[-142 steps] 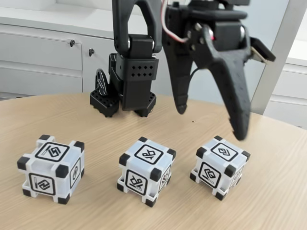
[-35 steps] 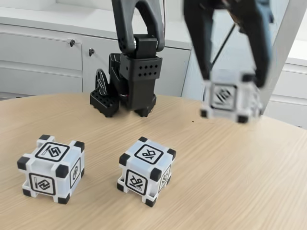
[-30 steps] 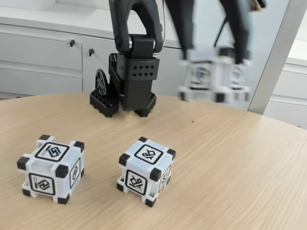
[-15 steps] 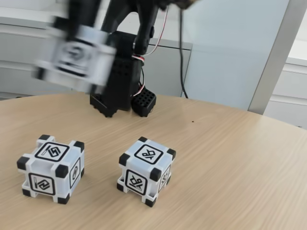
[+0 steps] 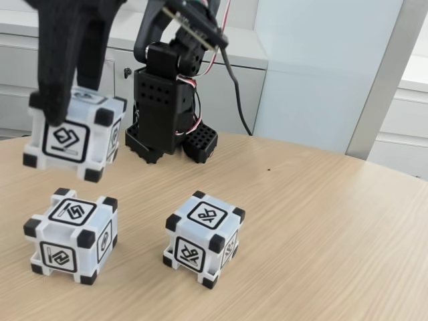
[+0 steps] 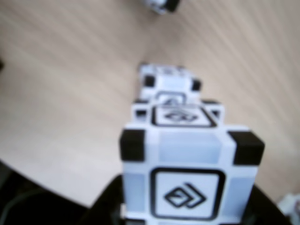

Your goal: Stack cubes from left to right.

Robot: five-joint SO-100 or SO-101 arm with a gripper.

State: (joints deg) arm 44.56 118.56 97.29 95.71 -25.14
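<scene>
The table carries two cubes, the left cube and the middle cube, well apart. The gripper is clamped on a third cube, held in the air just above the left one — the carrying step. Next, I judge: square it up, lower, then let go.

The cubes look like smooth white plastic with matt black corners, the table pale wood-grain laminate, the arm matt black plastic.
</scene>
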